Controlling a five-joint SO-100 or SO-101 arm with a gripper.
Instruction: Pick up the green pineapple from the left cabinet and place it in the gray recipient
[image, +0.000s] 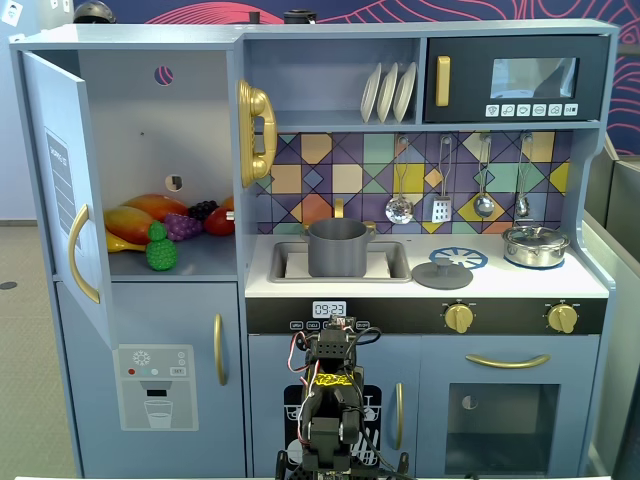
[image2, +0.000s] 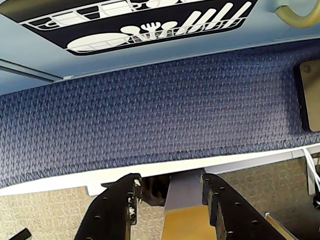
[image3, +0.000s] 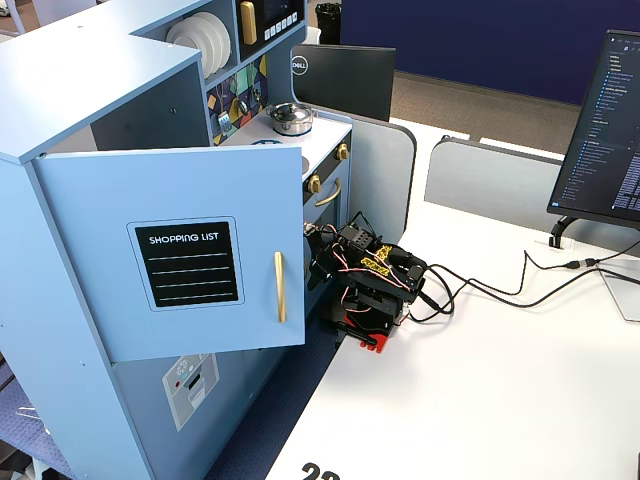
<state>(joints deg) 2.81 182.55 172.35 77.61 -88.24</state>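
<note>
1. Up and to the left of my end effector (image: 335, 345) in a fixed view, the left cabinet (image: 150, 110) stands open. The green pineapple (image: 160, 247) sits at its shelf front, touching a purple grape bunch (image: 183, 226).
2. The arm is folded low. In the wrist view the end effector (image2: 169, 192) is spread and empty, facing carpet.
3. I judge the reach must rise, swing left, clear the open door (image: 62, 180), and pinch the pineapple alone.
4. Above, slightly right, the gray recipient (image: 337, 248) waits in the counter (image: 520, 280) sink.
5. The side fixed view shows the door (image3: 180, 250) swung outward; it hides both pineapple and pot.
</note>
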